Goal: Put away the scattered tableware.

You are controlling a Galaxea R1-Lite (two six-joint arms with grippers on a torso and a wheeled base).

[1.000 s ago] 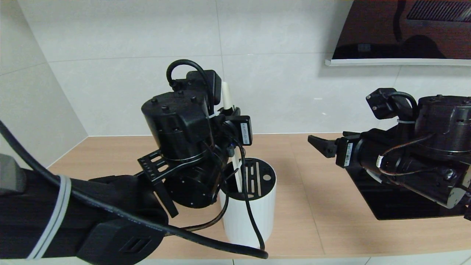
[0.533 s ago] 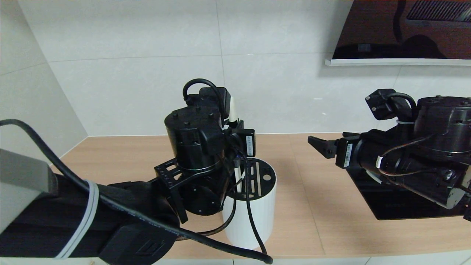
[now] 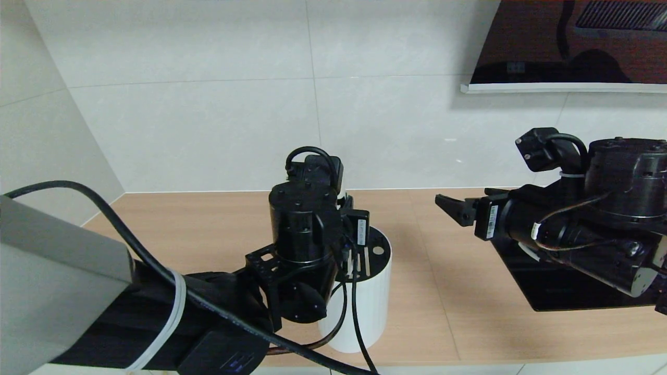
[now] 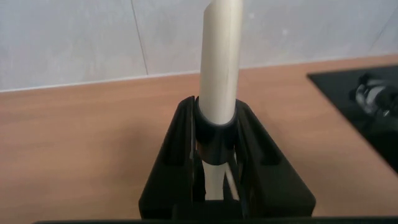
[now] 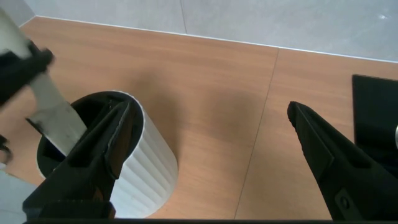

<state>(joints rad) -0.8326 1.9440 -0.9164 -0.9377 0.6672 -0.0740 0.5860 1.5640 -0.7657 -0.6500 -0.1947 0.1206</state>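
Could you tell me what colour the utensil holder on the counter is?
The utensil holder is white with a black slotted top, clearest in the head view.

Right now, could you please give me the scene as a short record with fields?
left hand: shut on the knife handle, above the holder
knife: handle up, blade tip in the holder's slotted top
holder: white cylinder with black top, standing on the counter
right hand: open, empty, above the counter beside the cooktop
task state: knife not yet released
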